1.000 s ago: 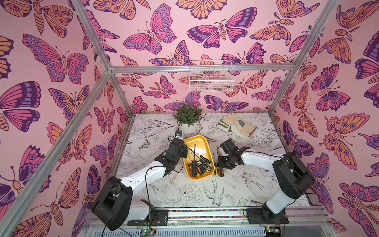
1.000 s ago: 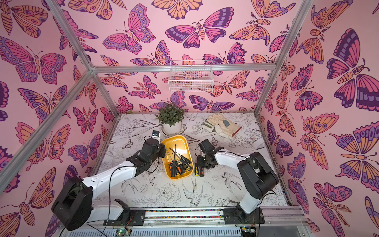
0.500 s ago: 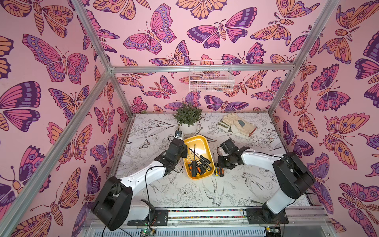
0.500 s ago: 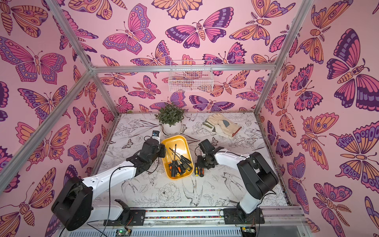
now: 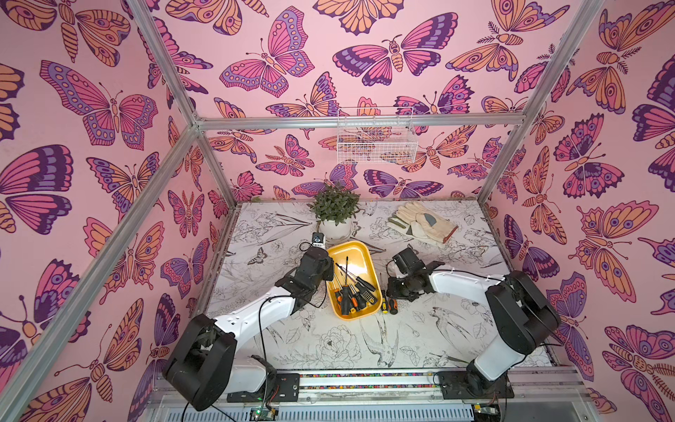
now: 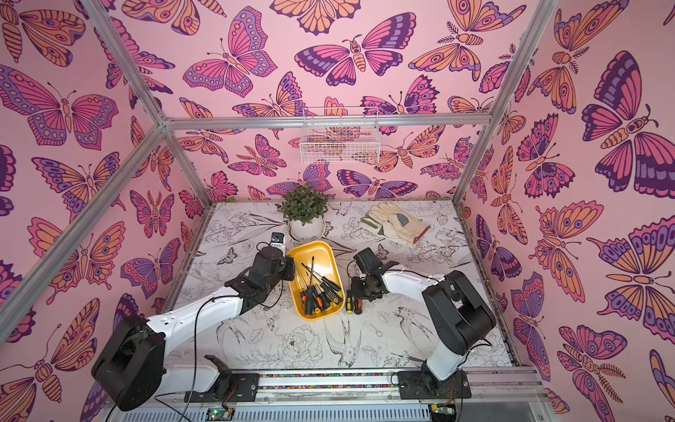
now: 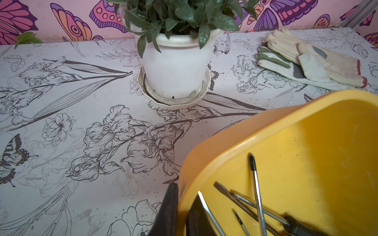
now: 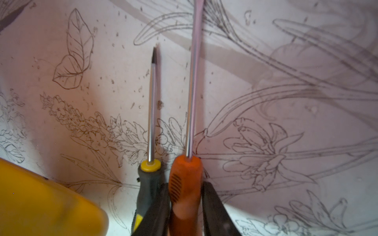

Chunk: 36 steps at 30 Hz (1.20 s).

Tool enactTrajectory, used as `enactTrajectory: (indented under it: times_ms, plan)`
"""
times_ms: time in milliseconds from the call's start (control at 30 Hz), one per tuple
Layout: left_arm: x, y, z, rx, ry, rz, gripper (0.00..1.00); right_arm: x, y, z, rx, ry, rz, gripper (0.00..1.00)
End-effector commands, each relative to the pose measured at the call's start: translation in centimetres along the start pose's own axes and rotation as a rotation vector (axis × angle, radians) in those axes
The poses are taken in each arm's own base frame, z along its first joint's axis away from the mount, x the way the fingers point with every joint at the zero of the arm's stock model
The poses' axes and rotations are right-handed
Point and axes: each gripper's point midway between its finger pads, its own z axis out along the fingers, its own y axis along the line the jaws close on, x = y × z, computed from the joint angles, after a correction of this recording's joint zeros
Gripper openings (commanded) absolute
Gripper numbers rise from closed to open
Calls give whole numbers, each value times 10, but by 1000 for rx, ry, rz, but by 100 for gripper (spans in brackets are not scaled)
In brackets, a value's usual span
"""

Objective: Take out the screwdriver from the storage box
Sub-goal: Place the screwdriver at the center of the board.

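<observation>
Robot test cell, dressed as set. Open aluminium frame (image 5: 358, 122) boxes in small tabletop (image 5: 328, 347); butterfly-print panels (image 5: 292, 54) form walls left, right and far. Left arm (image 5: 255, 318) and right arm (image 5: 467, 286), white with black joints, bolted to rail (image 5: 365, 381) along near edge, cables (image 5: 261, 329) trailing. Tabletop papered in line-drawn flowers and birds. Props: potted plant (image 5: 334, 212) and work gloves (image 5: 423, 223) at far side, wire basket (image 5: 376, 146) hung on far wall, yellow storage box (image 5: 352, 255) of screwdrivers (image 5: 350, 292) at centre between arms.

Screwdrivers (image 5: 353, 292) in storage box (image 5: 350, 252), plant (image 5: 334, 206) behind it
</observation>
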Motion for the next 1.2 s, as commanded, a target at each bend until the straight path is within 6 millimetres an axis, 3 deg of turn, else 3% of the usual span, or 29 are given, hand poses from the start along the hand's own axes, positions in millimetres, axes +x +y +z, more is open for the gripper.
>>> enactTrajectory:
  times_ms: [0,567,867,1000,1167]
  plan:
    - [20,4,0,-13,53,49,0,2,-8,2,30,2,21,32]
    - [25,4,1,-13,66,49,0,-1,-2,-16,-17,-61,27,34]
    - [23,5,-1,-16,61,49,0,5,6,-62,-29,-135,-12,36]
    - [22,6,-2,-18,57,45,0,13,31,-95,-43,-192,-70,38]
    - [21,5,-3,-14,54,36,0,20,79,-113,-101,-231,-145,42]
